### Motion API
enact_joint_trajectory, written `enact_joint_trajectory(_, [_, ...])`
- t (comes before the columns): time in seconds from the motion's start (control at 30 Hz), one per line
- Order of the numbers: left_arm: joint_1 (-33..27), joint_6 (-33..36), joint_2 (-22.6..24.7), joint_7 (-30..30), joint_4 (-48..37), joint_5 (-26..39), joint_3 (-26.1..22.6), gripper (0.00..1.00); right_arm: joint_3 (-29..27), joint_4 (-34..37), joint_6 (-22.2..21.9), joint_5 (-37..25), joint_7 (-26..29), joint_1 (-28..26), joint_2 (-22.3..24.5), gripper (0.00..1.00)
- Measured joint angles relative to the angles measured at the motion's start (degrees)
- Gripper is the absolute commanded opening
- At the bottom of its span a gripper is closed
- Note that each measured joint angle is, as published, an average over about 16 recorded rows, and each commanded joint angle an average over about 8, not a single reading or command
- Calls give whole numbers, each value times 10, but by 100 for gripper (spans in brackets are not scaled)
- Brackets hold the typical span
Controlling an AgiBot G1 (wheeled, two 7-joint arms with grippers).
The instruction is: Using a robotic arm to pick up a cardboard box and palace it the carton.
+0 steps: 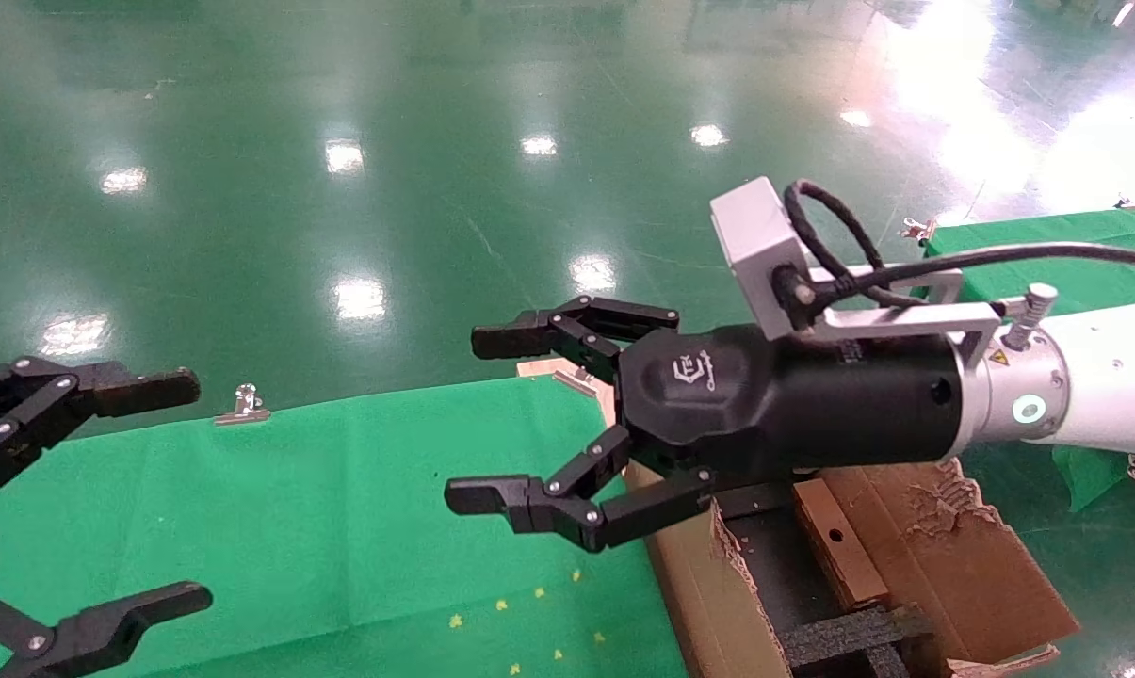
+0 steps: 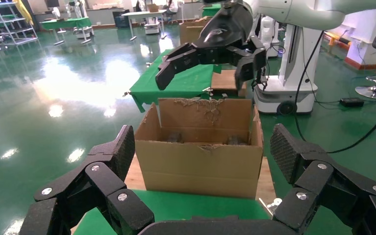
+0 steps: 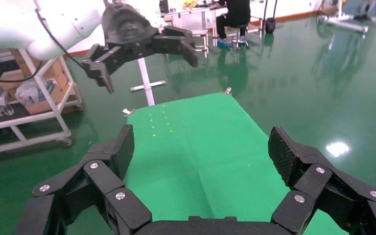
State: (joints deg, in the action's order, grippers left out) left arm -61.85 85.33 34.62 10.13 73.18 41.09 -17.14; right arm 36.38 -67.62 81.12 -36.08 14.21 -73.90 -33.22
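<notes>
Glossy green floor all around, and a green-clothed table (image 1: 275,508) under me. My right hand (image 1: 492,419) hangs released, fingers spread wide and holding nothing, just over the table's right edge, above the near wall of the carton (image 1: 718,603) that stands against that edge. Inside, between black foam inserts (image 1: 850,631), lies what looks like the cardboard box (image 1: 835,546), narrow, brown, one round hole showing; so I judge the drop is made and I'm open to clear it. My left hand (image 1: 124,490) waits released too, over the table's left edge.
</notes>
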Motion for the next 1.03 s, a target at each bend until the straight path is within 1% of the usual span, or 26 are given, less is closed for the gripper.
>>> enact_joint_trajectory(0.37, [0, 0, 0, 0, 0, 0, 0, 100, -141, -41, 32, -40, -24, 85, -12, 100])
enact_joint_trajectory(0.53, [0, 0, 0, 0, 0, 0, 0, 100, -191, -55, 43, -54, -32, 115, -17, 100])
enact_joint_trajectory(0.73, [0, 0, 0, 0, 0, 0, 0, 100, -219, -63, 50, -62, -36, 132, -19, 100])
enact_joint_trajectory(1.03, [0, 0, 0, 0, 0, 0, 0, 100, -220, -64, 50, -63, -37, 133, -20, 100])
